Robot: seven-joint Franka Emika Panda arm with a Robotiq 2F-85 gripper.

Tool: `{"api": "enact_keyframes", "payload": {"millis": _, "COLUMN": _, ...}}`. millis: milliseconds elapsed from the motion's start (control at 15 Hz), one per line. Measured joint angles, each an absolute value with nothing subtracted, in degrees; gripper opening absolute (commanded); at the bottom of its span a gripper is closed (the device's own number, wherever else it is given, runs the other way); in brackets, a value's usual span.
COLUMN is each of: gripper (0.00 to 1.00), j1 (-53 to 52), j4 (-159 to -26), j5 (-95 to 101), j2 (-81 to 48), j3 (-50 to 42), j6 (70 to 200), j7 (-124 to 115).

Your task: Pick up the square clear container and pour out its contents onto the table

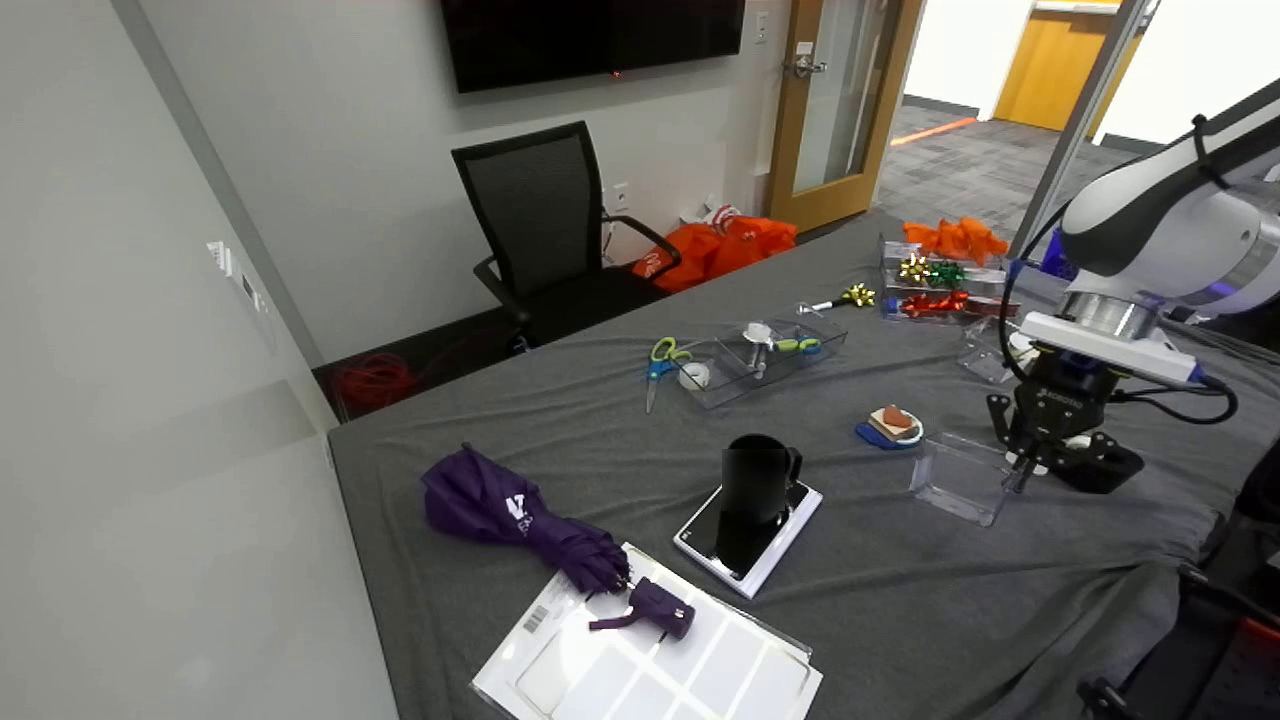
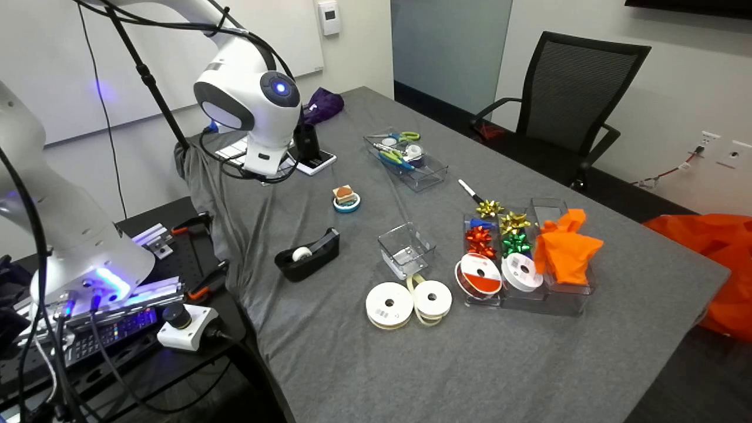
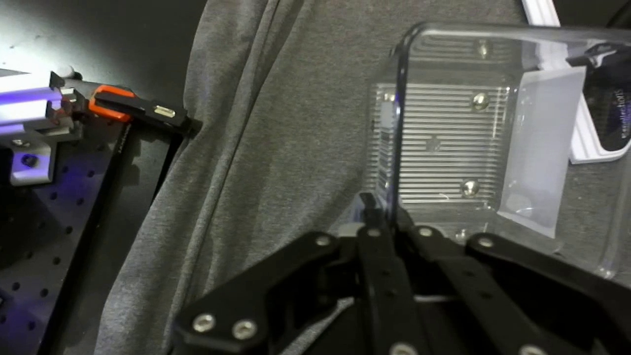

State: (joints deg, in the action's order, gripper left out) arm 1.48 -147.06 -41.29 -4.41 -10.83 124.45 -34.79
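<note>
The square clear container [image 1: 960, 488] is held by one side wall, at its rim, in my gripper [image 1: 1018, 474]. In the wrist view the container [image 3: 453, 143] shows a ribbed base, several shiny round spots and a pale strip at one wall. The fingers [image 3: 387, 214] pinch the wall from both sides. No multicoloured bits show in it; the contents are hidden or too small to tell. The grey cloth-covered table [image 2: 364, 364] lies below. I cannot tell the container's height above it. In an exterior view the arm [image 2: 267, 117] hides the gripper and container.
A black mug [image 1: 757, 480] stands on a black-and-white tray [image 1: 778, 552]. Tape with a block [image 2: 345, 195], a tape dispenser [image 2: 308, 255], another clear container [image 2: 405, 249] and ribbon spools [image 2: 389, 305] lie nearby. An orange-handled clamp [image 3: 143, 109] is at the table's edge.
</note>
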Motion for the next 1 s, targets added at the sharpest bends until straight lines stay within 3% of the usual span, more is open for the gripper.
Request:
{"api": "enact_keyframes", "payload": {"millis": 400, "gripper": 0.01, "j1": 1.6, "j4": -147.2, "j5": -45.1, "j2": -4.5, "j3": -9.9, "j6": 127.3, "j7": -34.7}}
{"api": "enact_keyframes", "payload": {"millis": 1000, "gripper": 0.01, "j1": -1.2, "j4": -148.5, "j5": -64.7, "j2": -6.3, "j3": -2.3, "j6": 153.7, "j7": -35.2}}
